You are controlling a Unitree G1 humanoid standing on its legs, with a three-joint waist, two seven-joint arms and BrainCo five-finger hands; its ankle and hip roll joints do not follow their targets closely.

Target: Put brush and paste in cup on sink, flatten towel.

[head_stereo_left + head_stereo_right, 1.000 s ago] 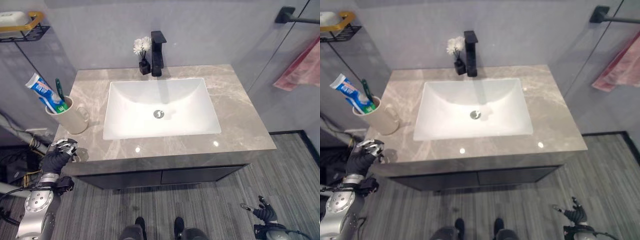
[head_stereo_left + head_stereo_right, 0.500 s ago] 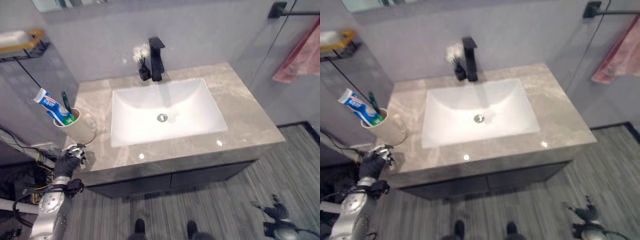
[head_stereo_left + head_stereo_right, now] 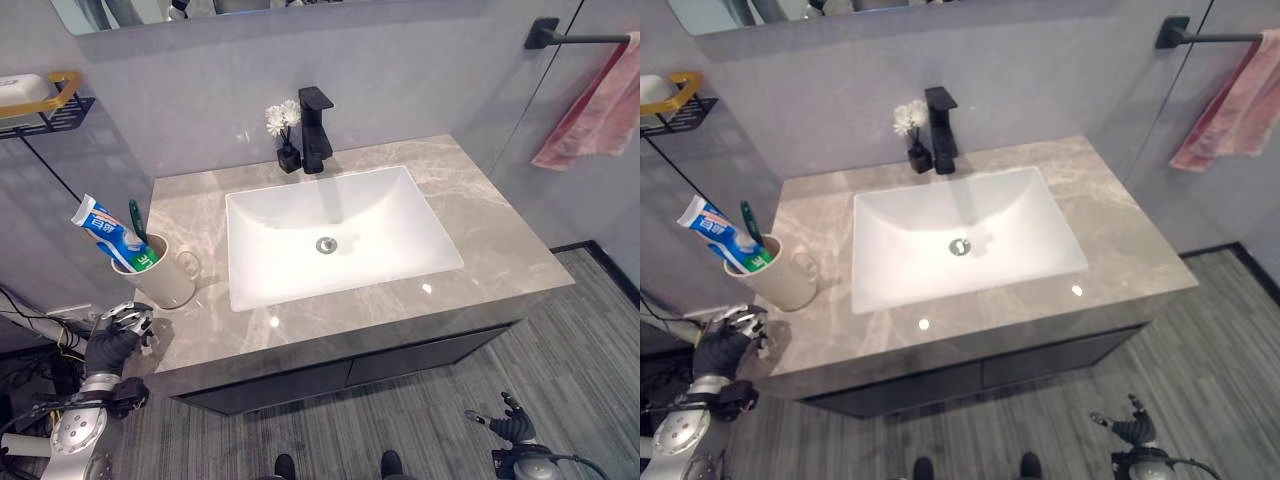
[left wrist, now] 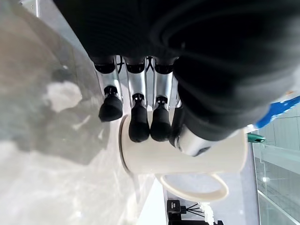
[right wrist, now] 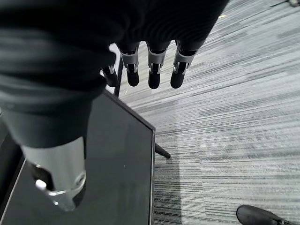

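A cream cup (image 3: 166, 277) with a handle stands on the grey marble counter (image 3: 492, 232), left of the white basin (image 3: 340, 235). A blue-and-white toothpaste tube (image 3: 105, 229) and a green toothbrush (image 3: 137, 219) stick out of it. My left hand (image 3: 113, 338) hangs nearly closed and empty just off the counter's front left corner, a little short of the cup (image 4: 187, 159). A pink towel (image 3: 598, 106) hangs bunched on a black bar (image 3: 562, 38) on the right wall. Low over the floor at the right, my right hand (image 3: 510, 430) is open with nothing in it.
A black tap (image 3: 316, 130) and a small black vase of white flowers (image 3: 284, 128) stand behind the basin. A wire shelf with soap (image 3: 37, 92) hangs on the left wall. The floor in front is grey striped carpet (image 5: 234, 117).
The camera has shifted, so the whole scene sits differently in the picture. Cup and towel keep their places; both hands have shifted a little.
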